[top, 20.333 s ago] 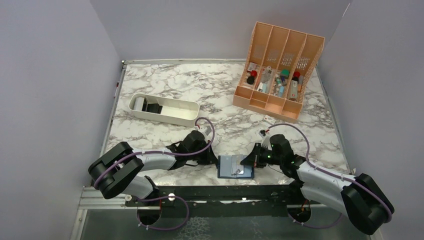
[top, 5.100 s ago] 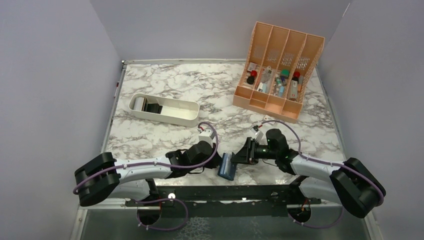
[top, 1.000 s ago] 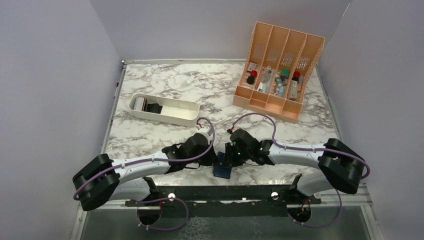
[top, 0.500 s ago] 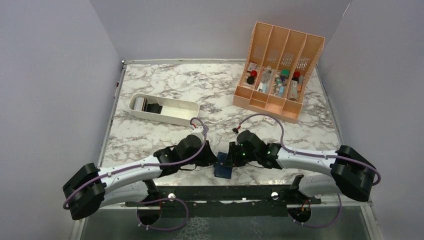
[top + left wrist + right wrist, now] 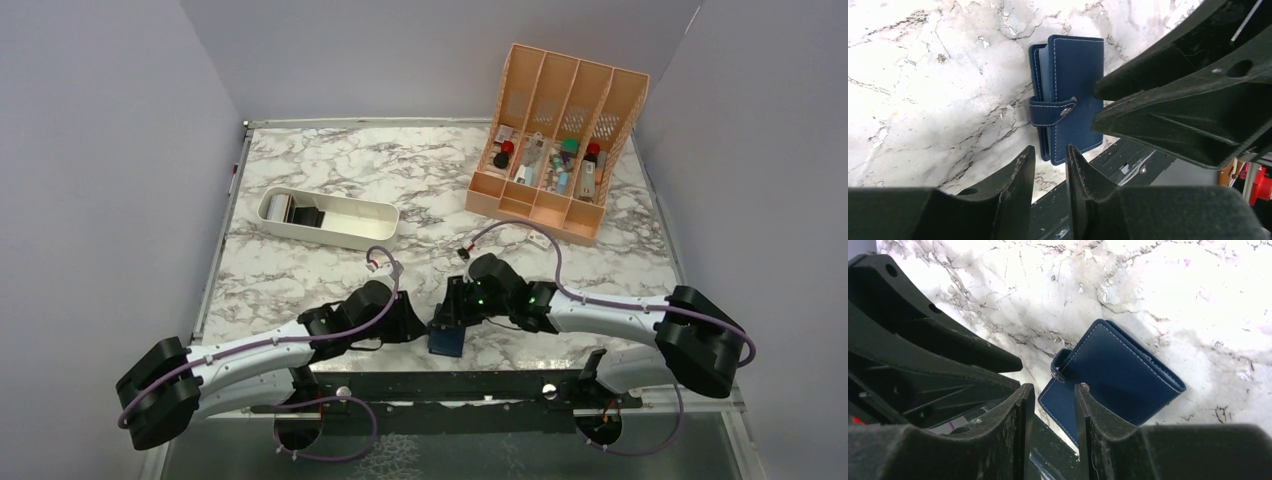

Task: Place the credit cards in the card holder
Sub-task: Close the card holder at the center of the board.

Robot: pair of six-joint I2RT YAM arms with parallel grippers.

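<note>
Card holder [image 5: 446,340] lies flat on the surface [image 5: 330,195], at 6 o'clock of the marble and right by the near edge, between the two arms. It is folded shut, and the snap tab [image 5: 1053,107] lies over its open side, not yet buttoned. No credit cards are in view; whether they sit inside the closed case cannot be told. Left fingers [image 5: 1015,180] are parted by a narrow gap with nothing between them, released. In the left wrist view the holder lies at 12 to 1 o'clock off the tips, apart from them, with its long axis running 12 to 6, roughly in line with the fingers' reach. Right fingers [image 5: 1013,415] are likewise parted and empty. In the right wrist view the holder is at 1 to 2 o'clock, skewed, with one edge hidden behind the finger, so whether they touch cannot be told. From above, the left fingers are at the holder's 9 o'clock and the right fingers at its 12 o'clock, with the right arm the nearer. Judgement: nothing is gripped, so the next move depends on the grippers staying at the case to fasten the loose tab without nudging the case toward the near edge.
</note>
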